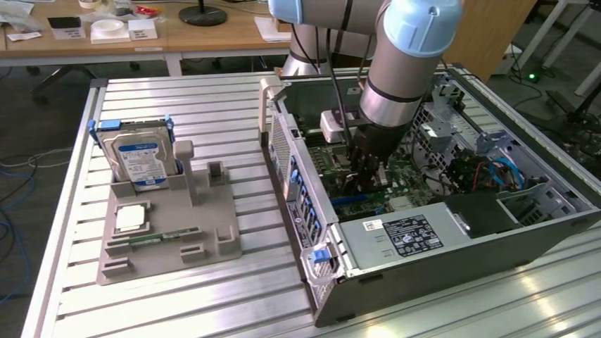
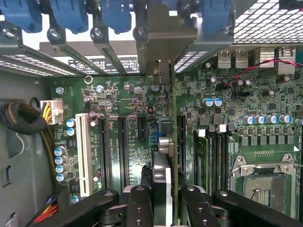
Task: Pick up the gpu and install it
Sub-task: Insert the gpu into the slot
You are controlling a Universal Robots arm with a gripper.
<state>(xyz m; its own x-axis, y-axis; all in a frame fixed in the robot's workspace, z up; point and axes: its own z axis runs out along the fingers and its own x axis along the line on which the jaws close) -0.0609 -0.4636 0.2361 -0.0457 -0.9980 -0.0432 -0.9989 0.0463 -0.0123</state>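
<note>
wrist view: the gripper (image 2: pixel 166 201) is clamping the gpu (image 2: pixel 165 146), which is showing edge-on between its two dark fingers (image 2: pixel 138 205).
tool state: the jaws are pressing on the card's body from both sides, so it is gripping, not empty.
gpu position: the card is standing upright over the motherboard (image 2: pixel 118 109), with its green edge running just beside a long black slot (image 2: pixel 181 137).
bracket: the silver bracket (image 2: pixel 163 45) is sitting up against the rear wall, under the row of blue latches (image 2: pixel 71 14).
exterior view: the arm is reaching down into the open computer case (image 1: pixel 451 282), and the gripper (image 1: pixel 367 169) is working low over the board.
done so far: the pick-up is looking finished, since the card is in the grip and inside the case.
left to do: seating is looking unfinished; i cannot tell whether the card's lower edge is entering the slot, and the gripper is not letting go.
other parts: a hard drive (image 1: pixel 141 158) and a memory stick (image 1: pixel 165 238) are sitting in the grey holder tray (image 1: pixel 169 271), well apart on the exterior view's left.
</note>
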